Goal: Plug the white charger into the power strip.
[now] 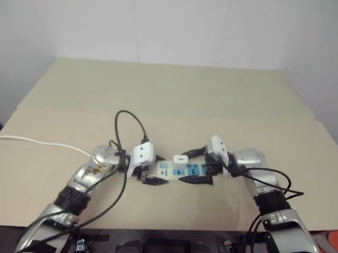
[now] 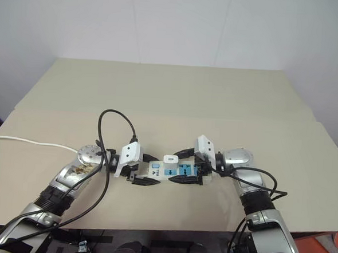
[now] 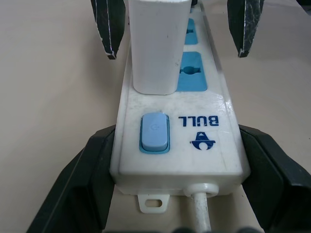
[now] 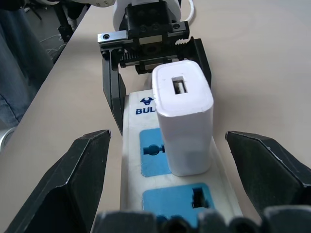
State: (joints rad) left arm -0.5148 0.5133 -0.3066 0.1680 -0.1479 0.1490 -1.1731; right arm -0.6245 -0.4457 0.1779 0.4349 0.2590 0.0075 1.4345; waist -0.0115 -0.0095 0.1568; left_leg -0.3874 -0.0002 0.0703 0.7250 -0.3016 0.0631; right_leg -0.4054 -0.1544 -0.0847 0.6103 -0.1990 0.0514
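Right wrist view has the small white cube-shaped charger [image 4: 183, 121] standing in the socket nearest the switch of the long white power strip [image 4: 146, 160], left gripper [image 3: 177, 165] clamping the strip's switch end, right gripper [image 4: 182, 160] spread wide around it, so pulling back crooked could snag a finger and rock it loose.

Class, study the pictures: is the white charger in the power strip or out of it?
In. The white charger stands upright on a blue socket of the power strip, its base flush against it.
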